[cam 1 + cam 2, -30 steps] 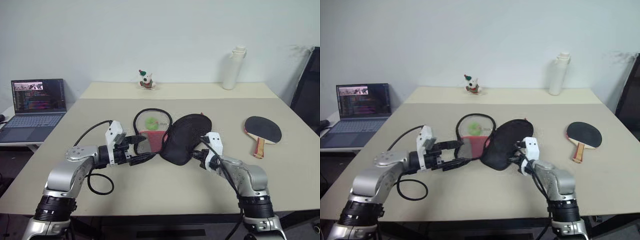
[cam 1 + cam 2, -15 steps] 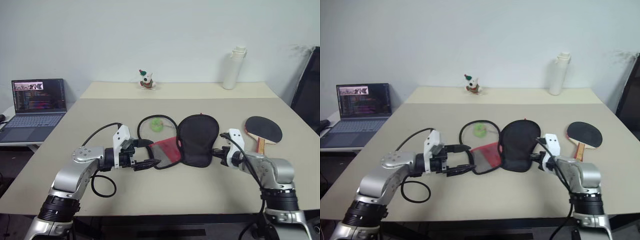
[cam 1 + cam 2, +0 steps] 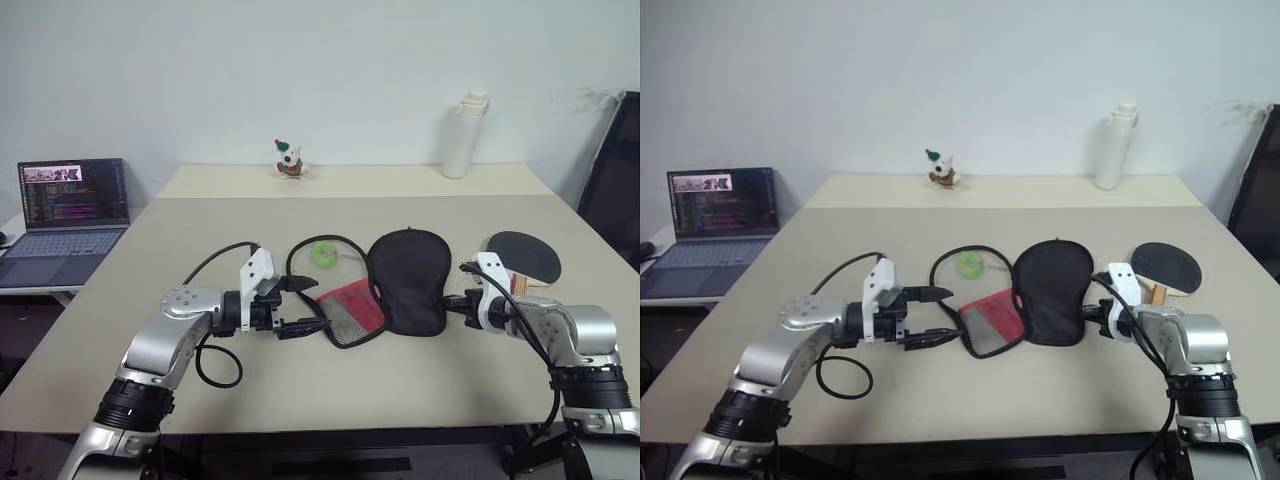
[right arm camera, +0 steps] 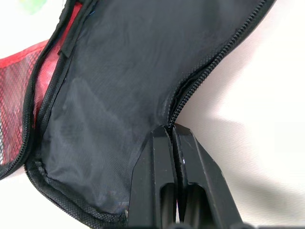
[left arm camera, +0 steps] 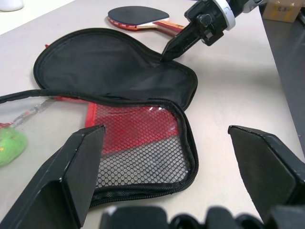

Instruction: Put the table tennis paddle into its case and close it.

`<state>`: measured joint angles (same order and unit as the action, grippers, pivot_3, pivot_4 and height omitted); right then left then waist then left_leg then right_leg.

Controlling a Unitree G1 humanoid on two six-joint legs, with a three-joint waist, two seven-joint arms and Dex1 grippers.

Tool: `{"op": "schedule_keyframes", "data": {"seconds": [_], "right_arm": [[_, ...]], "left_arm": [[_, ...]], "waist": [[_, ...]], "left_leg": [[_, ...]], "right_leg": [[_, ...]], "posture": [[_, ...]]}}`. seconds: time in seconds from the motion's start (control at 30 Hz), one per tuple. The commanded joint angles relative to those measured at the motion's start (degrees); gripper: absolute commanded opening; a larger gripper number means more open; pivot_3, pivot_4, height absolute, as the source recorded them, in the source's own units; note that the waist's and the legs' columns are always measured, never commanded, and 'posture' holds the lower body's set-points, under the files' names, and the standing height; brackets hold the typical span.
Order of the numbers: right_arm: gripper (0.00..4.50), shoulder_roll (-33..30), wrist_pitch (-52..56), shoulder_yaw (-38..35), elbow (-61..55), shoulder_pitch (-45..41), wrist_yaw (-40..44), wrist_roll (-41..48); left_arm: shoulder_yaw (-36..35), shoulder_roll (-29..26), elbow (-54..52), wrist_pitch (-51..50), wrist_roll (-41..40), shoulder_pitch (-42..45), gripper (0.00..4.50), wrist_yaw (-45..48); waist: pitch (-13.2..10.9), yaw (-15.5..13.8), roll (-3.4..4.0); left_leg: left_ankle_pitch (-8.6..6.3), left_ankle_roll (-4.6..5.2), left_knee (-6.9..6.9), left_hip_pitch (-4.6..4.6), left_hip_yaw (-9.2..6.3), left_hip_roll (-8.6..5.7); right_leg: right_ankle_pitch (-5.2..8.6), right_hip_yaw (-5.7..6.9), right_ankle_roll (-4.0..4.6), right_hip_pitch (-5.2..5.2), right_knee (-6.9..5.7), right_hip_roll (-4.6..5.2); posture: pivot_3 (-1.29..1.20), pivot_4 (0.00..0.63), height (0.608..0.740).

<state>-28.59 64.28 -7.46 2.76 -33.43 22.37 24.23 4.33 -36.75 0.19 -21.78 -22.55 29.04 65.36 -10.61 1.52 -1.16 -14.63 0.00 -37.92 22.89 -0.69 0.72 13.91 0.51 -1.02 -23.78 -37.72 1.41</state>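
The case (image 3: 385,293) lies unzipped and spread flat near the middle of the table (image 3: 300,390), in two halves. The black half (image 3: 408,280) is on the right side. The red half with the mesh pocket (image 3: 352,312) is on the left side, nearer to the front edge of the table. From the red half, a loop of zipper rim (image 3: 325,243) goes toward 12 o'clock, and a small green tag (image 3: 322,253) lies inside this loop.

The right gripper (image 3: 452,300) is at 3 o'clock of the black half. Its two fingers are pressed together, and their tips meet the zipper edge of this half. In the right wrist view the zipper rim runs slantwise down to the closed fingertips (image 4: 172,138), but I cannot tell if fabric is pinched between them.

The left gripper (image 3: 304,305) is at 9 o'clock of the red half, pointing toward it. Its fingers are spread wide. In the left wrist view the mesh pocket lies in front of the gap between the two fingers (image 5: 78,167), and neither finger touches it.

The table tennis paddle (image 3: 522,258) lies flat on the table outside the case, at 3 o'clock of the black half. It is just behind the right gripper, so its handle is partly hidden.
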Motion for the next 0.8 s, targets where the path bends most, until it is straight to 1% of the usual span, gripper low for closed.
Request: {"op": "schedule_keyframes", "data": {"seconds": [0.03,0.13,0.23,0.27,0.3,0.37,0.4,0.43,0.5,0.63,0.8], "right_arm": [[0.91,-1.7,-4.5,0.3,-0.6,-0.2,-0.1,-2.4],[1.9,-4.6,-7.3,0.2,-1.0,-0.9,1.5,-4.1],[2.92,-7.1,-8.6,-2.2,-0.2,-2.6,2.2,-4.0],[3.3,-7.5,-8.7,-3.7,0.5,-3.3,1.8,-3.6],[3.58,-7.7,-8.8,-4.9,1.3,-3.9,1.2,-3.5],[4.32,-7.5,-10.3,-7.4,4.9,-5.4,-1.8,-4.6],[4.47,-7.3,-10.8,-8.0,6.2,-5.9,-2.7,-5.1],[4.47,-7.1,-11.6,-8.5,7.8,-6.2,-3.9,-5.7],[4.47,-5.8,-15.0,-9.8,13.0,-7.6,-9.0,-8.2],[4.47,-3.0,-20.5,-11.6,21.5,-9.7,-16.3,-10.8],[4.47,-0.5,-26.7,-12.0,31.1,-12.5,-20.9,-12.1]], "left_arm": [[-0.4,0.2,-0.3,1.6,0.1,0.6,4.5,0.5],[-0.5,0.4,0.4,2.6,0.4,0.2,4.5,0.8],[-0.7,0.4,1.1,3.6,0.5,-0.4,4.5,1.1],[-0.7,0.4,1.3,3.9,0.4,-0.5,4.5,1.3],[-0.8,0.4,1.6,4.1,0.3,-0.6,4.5,1.4],[-1.1,0.6,2.1,4.2,-0.5,-0.5,4.5,1.9],[-1.2,0.8,2.3,4.1,-0.8,-0.3,4.5,2.2],[-1.3,0.9,2.5,4.1,-1.1,-0.1,4.5,2.6],[-1.4,0.9,3.1,3.1,-2.6,1.3,4.5,4.6],[-1.1,1.5,5.4,2.3,-3.4,6.2,4.5,6.5],[0.3,3.2,6.6,2.2,-2.4,10.9,4.5,6.7]], "waist": [[0.0,0.0,0.0],[0.0,0.0,0.01],[0.0,0.0,0.01],[0.0,0.0,0.01],[0.0,0.1,0.01],[0.0,0.1,0.01],[0.0,0.0,0.0],[0.0,0.0,0.0],[0.0,0.0,0.0],[0.0,0.0,-0.01],[0.0,0.2,-0.01]], "left_leg": [[0.0,0.0,0.0,0.0,0.01,0.0],[0.0,0.0,0.0,0.0,0.02,-0.01],[0.0,0.0,0.0,0.0,0.02,-0.01],[0.0,0.0,0.0,-0.01,0.05,0.0],[0.0,0.0,0.0,-0.01,0.06,0.0],[0.0,0.0,0.0,-0.02,0.07,0.01],[0.0,0.0,0.0,-0.03,0.08,0.01],[0.0,0.0,0.0,-0.02,0.07,0.01],[0.0,0.0,0.0,-0.01,0.08,0.0],[0.0,0.0,-0.01,0.0,0.25,-0.01],[0.0,0.0,0.02,0.0,0.63,0.0]], "right_leg": [[0.0,0.0,0.0,0.0,0.0,0.0],[0.0,0.01,0.0,0.0,0.0,0.01],[0.01,0.02,-0.01,-0.01,0.01,0.01],[0.01,0.02,-0.01,-0.01,0.01,0.01],[0.0,0.01,-0.01,-0.02,0.0,0.0],[0.0,0.0,-0.01,-0.02,-0.01,-0.01],[0.0,0.0,0.0,-0.02,-0.01,-0.01],[0.0,0.01,0.0,-0.01,-0.01,-0.01],[-0.01,-0.03,0.02,-0.01,0.0,0.0],[-0.03,-0.04,0.05,-0.03,-0.01,0.0],[-0.08,-0.2,0.11,-0.12,-0.04,-0.01]], "posture": [[0.0,0.15,0.74],[0.0,0.15,0.74],[0.0,0.15,0.74],[0.0,0.15,0.74],[0.0,0.15,0.74],[0.0,0.15,0.74],[0.0,0.15,0.74],[0.0,0.15,0.74],[0.0,0.15,0.74],[0.0,0.15,0.74],[0.0,0.15,0.74]]}}
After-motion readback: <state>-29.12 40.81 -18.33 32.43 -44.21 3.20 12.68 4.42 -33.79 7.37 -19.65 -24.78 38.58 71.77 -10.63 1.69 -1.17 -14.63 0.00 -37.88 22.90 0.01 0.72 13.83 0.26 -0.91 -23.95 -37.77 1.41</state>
